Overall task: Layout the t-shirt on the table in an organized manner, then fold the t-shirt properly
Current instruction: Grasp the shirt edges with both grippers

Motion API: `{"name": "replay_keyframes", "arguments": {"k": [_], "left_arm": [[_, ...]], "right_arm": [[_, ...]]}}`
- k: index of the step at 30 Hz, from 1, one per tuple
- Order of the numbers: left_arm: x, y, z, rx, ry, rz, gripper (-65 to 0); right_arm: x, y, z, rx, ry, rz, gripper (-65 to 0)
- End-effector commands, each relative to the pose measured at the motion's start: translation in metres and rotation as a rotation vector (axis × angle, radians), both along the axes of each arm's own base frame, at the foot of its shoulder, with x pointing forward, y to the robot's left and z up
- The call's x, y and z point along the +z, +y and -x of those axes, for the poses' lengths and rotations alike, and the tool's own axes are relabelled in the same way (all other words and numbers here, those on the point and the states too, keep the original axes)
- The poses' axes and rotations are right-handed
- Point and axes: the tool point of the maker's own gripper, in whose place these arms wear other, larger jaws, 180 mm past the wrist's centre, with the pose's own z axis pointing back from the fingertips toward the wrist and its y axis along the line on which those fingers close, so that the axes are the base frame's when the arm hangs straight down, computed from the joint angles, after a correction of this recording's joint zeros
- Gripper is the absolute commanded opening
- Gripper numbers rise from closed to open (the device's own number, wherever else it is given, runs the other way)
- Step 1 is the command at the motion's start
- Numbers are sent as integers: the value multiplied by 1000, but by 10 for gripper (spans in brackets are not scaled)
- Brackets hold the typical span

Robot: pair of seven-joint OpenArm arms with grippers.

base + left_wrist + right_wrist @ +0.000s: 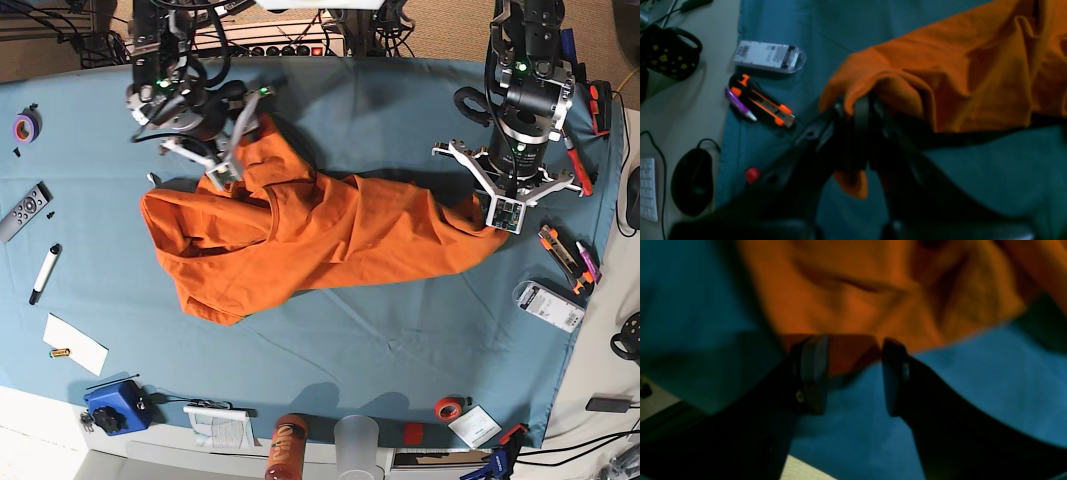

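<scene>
Shirt (pixel 300 235) lies rumpled across the middle of the counter (pixel 400 340), its long axis running roughly side to side in the base view, from a bunched, folded-over mass at that view's left to a narrowing end at its right. The left gripper (pixel 860 106), on the base view's right, is clenched on that narrow end; in its wrist view a small tongue of orange cloth pokes out below the closed jaws and the rest of the shirt trails away up and to the right. The right gripper (pixel 848 373), on the base view's left, is moving with its jaws about half open, right at the shirt's upper corner; its wrist view shows a cloth edge between or just beyond the pads (pixel 813 373), but I cannot tell whether they touch it. So each arm has one end of the shirt nearest to it, and I'd judge that spreading it turns on the right arm catching that corner so the two can pull apart along the long axis. Which parts are the sleeves, collar or hem is hard to make out under the folds, and both wrist views are dark and blurred. A box cutter (pixel 761 100) lies near the left gripper, apart from the shirt.
</scene>
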Motion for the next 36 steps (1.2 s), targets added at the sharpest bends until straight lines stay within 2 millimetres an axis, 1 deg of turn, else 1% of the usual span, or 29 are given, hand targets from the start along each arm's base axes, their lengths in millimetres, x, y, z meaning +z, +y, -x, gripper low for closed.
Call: {"name": "replay_keyframes", "arguments": {"k": [1,3,5,9,12,13,16,17,19,21,24,26,28,30,32,35,36], "left_arm": [[12,0,-3,-2,-49,3,-650],[12,0,-3,-2,-49,3,-650],[12,0,-3,-2,-48,3,-650],[12,0,-3,-2,-48,3,-650],[12,0,-4,-2,-49,3,-650],[12,0,-4,-2,-49,3,-650],[12,0,-3,-2,-49,3,-650],[12,0,-3,-2,-49,2,-650],[12,0,-3,-2,-48,3,-650],[12,0,-3,-2,-48,3,-650],[12,0,-3,-1,-48,2,-650],[11,0,-3,-1,-47,2,-650],[11,0,-3,-1,-44,2,-650],[8,0,-1,1,-33,0,-650],[4,1,3,5,-12,-4,-650],[-4,4,13,15,37,-16,-650],[-8,6,17,23,54,-33,-650]], "right_arm": [[4,1,-5,3,-30,7,-390],[-6,0,-3,-7,-12,40,-390],[-21,-6,1,-19,16,79,-390],[-48,-13,10,-31,73,98,-390],[-52,-15,12,-33,90,103,-395],[-51,-15,12,-33,88,103,-427],[-50,-19,11,-34,102,128,-617],[-48,-21,9,-33,99,144,-650],[-38,-24,2,-20,55,176,-650],[-21,-26,-8,-16,-11,202,-650],[15,-24,-25,-7,-139,211,-650],[43,-23,-36,2,-241,205,-650],[72,-26,-45,-4,-339,202,-650],[95,-34,-51,-31,-417,208,-650],[114,-46,-56,-72,-474,215,-650],[135,-64,-60,-135,-537,200,-650],[138,-71,-61,-159,-546,196,-650]]}}
